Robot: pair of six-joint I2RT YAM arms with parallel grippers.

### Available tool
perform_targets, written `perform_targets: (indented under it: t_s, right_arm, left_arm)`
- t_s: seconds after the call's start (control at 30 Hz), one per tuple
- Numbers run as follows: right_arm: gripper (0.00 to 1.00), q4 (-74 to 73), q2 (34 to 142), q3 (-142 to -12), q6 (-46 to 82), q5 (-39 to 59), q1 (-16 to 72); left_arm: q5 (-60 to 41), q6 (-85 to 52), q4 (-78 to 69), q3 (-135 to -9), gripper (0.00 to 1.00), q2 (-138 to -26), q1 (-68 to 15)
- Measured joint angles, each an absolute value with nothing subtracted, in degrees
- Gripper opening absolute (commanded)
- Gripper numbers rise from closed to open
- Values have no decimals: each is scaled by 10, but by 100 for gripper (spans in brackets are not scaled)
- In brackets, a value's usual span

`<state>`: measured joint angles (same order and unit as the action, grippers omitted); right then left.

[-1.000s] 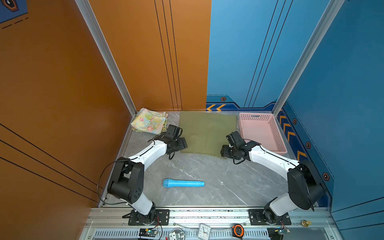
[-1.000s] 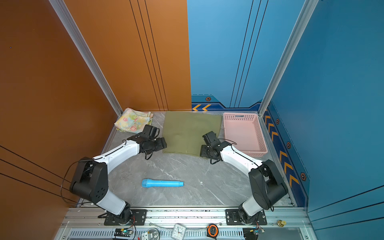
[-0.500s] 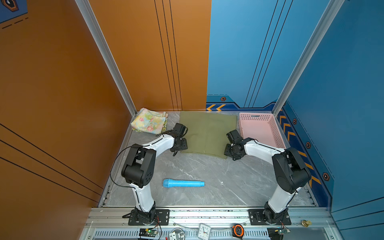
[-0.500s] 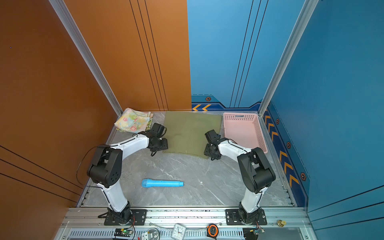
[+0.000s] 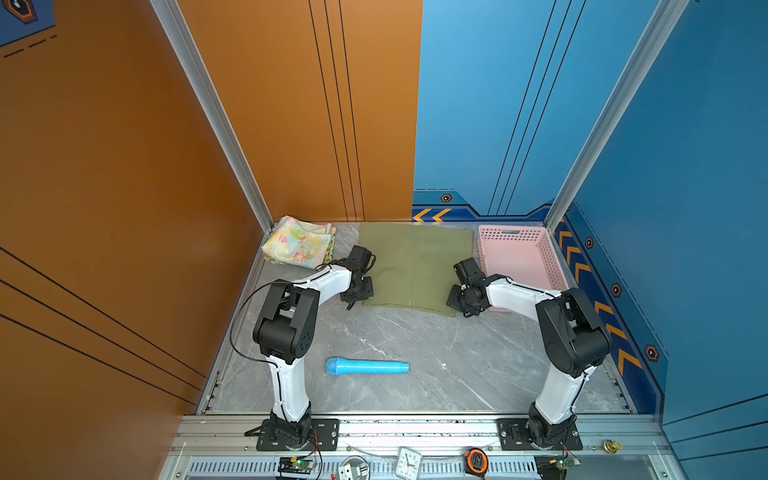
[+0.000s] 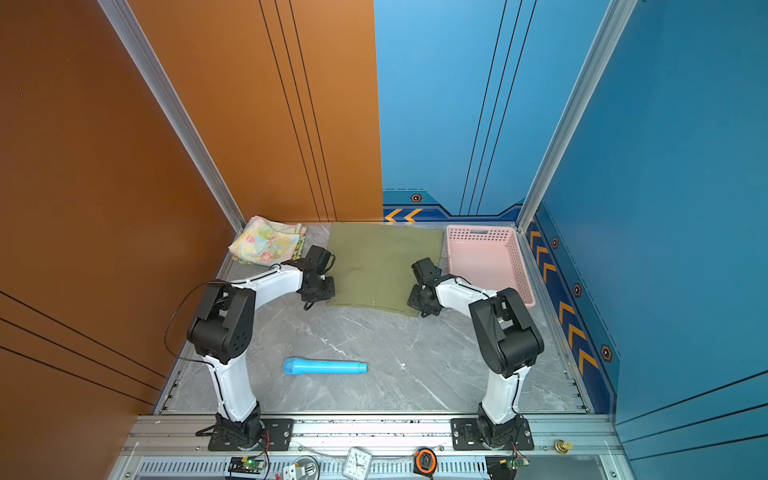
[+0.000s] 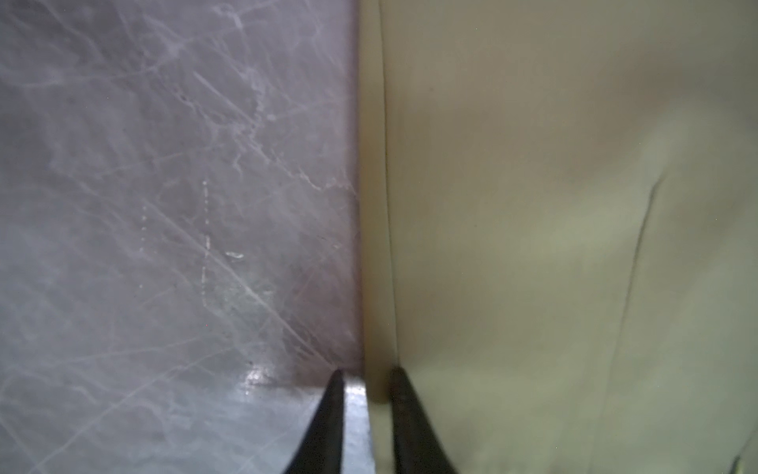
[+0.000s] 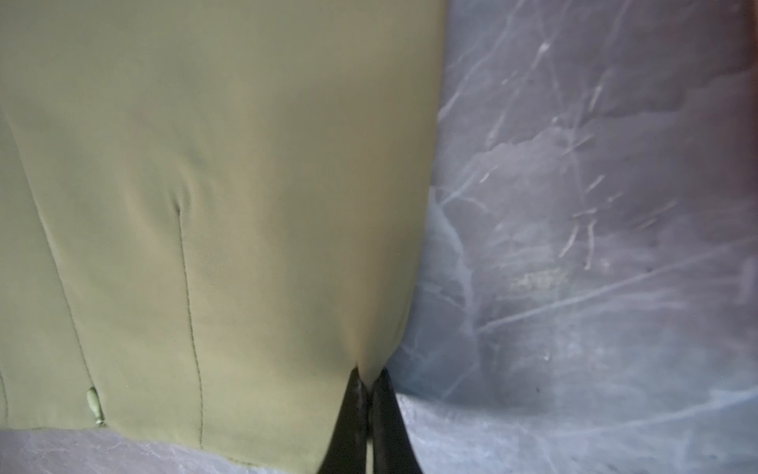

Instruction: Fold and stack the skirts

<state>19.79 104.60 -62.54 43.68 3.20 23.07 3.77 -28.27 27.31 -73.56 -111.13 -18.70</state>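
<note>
One olive skirt (image 5: 415, 266), pinched by right pincer, left pincer (image 7: 365, 375) closing on it, one floral skirt (image 5: 297, 245)

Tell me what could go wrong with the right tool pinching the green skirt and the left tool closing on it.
1. The left tool is closing on only the very edge of the olive skirt, so the cloth may slip free when lifted.
2. The right tool works right beside the pink basket; the arm could knock it while folding.

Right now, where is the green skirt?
In both top views the green skirt lies flat at the back middle of the table, between the floral skirt on the left and the basket on the right.
</note>
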Motion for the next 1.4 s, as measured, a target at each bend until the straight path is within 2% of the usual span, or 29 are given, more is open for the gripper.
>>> perform_targets:
  t_s: [0.37, 0.7, 0.83, 1.0, 1.03, 1.07, 1.13, 1.2, 1.3, 1.4]
  right_arm:
    - [0, 226, 982, -640, 366, 19, 228]
    - [0, 291, 969, -780, 268, 34, 283]
    - [0, 314, 1025, -902, 235, 59, 330]
    - [0, 342, 1208, -1139, 208, 119, 399]
    - [4, 346, 1241, -1176, 207, 130, 409]
    - [16, 351, 1279, -1212, 207, 142, 422]
    - [49, 362, 1327, -1242, 210, 162, 439]
    - [70, 385, 1352, -1243, 215, 180, 444]
    - [85, 399, 1352, -1213, 228, 180, 427]
    - [88, 392, 1316, -1153, 249, 170, 392]
  left_arm:
    - [41, -285, 261, -688, 0, -1081, -203]
    - [38, -307, 235, -604, 0, -1021, -230]
    - [34, -316, 210, -579, 0, -1005, -228]
    - [26, -328, 199, -544, 0, -977, -222]
    - [25, -331, 199, -537, 0, -971, -220]
    - [25, -331, 199, -529, 0, -963, -219]
    - [24, -335, 200, -512, 0, -947, -215]
    - [24, -338, 203, -494, 0, -929, -212]
    - [24, -341, 208, -476, 0, -910, -209]
    - [24, -341, 208, -472, 0, -900, -209]
